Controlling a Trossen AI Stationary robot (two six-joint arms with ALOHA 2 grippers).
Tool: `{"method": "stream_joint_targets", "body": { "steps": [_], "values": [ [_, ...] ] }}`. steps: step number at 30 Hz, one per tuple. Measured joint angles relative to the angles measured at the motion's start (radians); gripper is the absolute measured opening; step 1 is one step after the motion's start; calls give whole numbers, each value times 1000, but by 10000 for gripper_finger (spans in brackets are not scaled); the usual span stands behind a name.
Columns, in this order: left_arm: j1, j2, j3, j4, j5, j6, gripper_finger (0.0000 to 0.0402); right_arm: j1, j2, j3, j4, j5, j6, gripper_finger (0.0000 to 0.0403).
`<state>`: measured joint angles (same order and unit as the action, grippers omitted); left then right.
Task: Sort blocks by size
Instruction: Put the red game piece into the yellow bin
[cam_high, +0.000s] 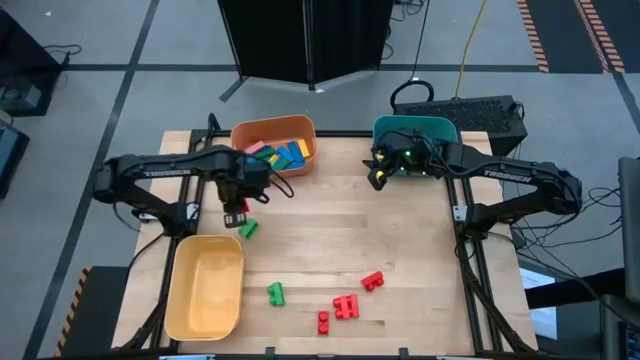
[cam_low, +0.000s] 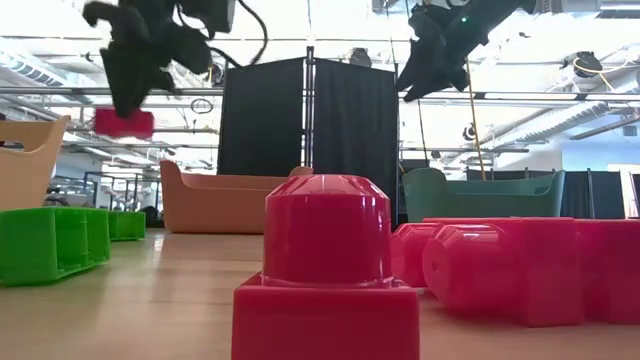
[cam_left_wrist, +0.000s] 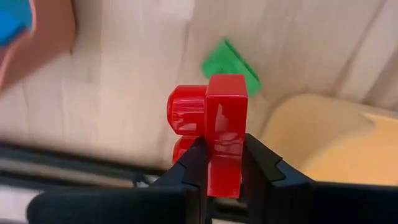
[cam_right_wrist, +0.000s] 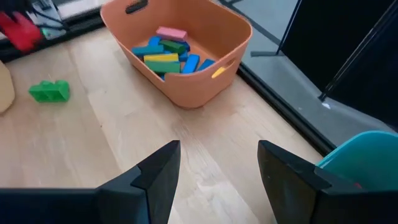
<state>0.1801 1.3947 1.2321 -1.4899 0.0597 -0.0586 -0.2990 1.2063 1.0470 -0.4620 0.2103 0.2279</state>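
Item: left pincer (cam_left_wrist: 222, 163), left of centre in the high view, between the orange bin (cam_high: 274, 146) and the yellow bin (cam_high: 205, 287). Its fingers are pinching a red studded brick (cam_left_wrist: 214, 127) by its flat sides, nearly closed on it, and holding it in the air above the wooden worktop (cam_high: 350, 240). A green brick (cam_high: 248, 229) is lying just below it in the high view.

Item: right pincer (cam_right_wrist: 217, 163), at the upper right of the high view beside the teal bin (cam_high: 415, 131). Its fingers are standing apart and holding nothing; this arm is waiting.

Handling note: the step appears to be carrying the red brick to a bin. It likely calls for keeping the squeeze steady, centring the brick over the chosen bin's mouth, clearing the rim, lowering before letting go, and passing clear of the green brick.

Remaining stock: a second green brick (cam_high: 275, 293) and several red bricks (cam_high: 345, 305) are sitting loose at the lower centre of the high view. The orange bin is holding flat bars (cam_right_wrist: 165, 53) in blue, green, yellow and pink.

Materials: bricks are glossy hard plastic, square-bodied with rounded studs; bins are smooth, matte, round-cornered tubs; the worktop is pale planked wood.
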Motion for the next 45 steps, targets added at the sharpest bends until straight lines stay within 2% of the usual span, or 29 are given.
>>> {"method": "stream_joint_targets", "body": {
  "steps": [3,7,9,17,23,31,38,45],
  "values": [
    [-42,-28,38,-69,22,-83,54,0,15,-1,-1,0,0,201],
    [-116,-104,41,-57,130,-243,54,0,34,-1,14,-2,-4,201],
    [-160,-132,41,-62,149,-334,54,0,38,-1,25,-6,-4,201],
    [-360,-191,40,-60,138,-673,54,0,44,0,49,-6,-34,201],
    [-520,-193,20,-29,62,-847,54,0,49,0,49,-6,-37,201],
    [-665,-187,-37,87,17,-1011,54,0,52,0,47,-6,-38,201],
    [-756,-187,-170,244,0,-1106,54,0,52,0,47,-6,-34,201],
    [-808,-186,-280,276,-2,-1189,54,0,52,0,47,-32,-30,201]
  ]
}}
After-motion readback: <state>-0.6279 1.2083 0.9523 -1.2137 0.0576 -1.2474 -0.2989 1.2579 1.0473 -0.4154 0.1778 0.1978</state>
